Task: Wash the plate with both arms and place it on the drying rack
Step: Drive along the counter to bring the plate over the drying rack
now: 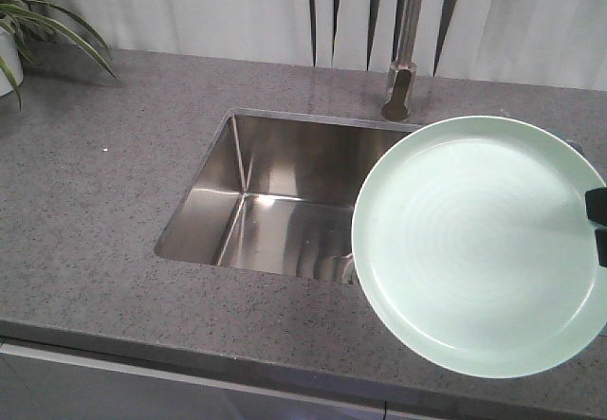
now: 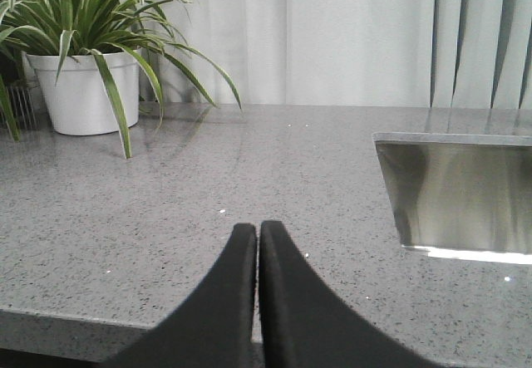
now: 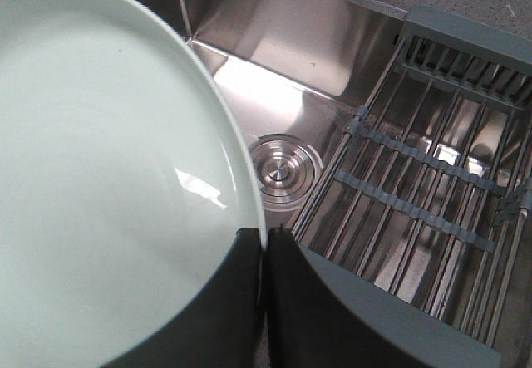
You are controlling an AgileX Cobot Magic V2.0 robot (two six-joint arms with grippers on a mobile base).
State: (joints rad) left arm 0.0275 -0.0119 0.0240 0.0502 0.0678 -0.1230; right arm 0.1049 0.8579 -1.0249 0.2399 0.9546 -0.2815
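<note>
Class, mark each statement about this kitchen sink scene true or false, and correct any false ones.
1. The right gripper is clamped on the rim of the plate. True.
2. The left gripper is also gripping the plate. False: its fingers are shut on nothing, above the countertop.
3. The plate is lying flat on the drying rack. False: it is held in the air, not resting on the rods.
4. A potted plant stands on the countertop. True.
</note>
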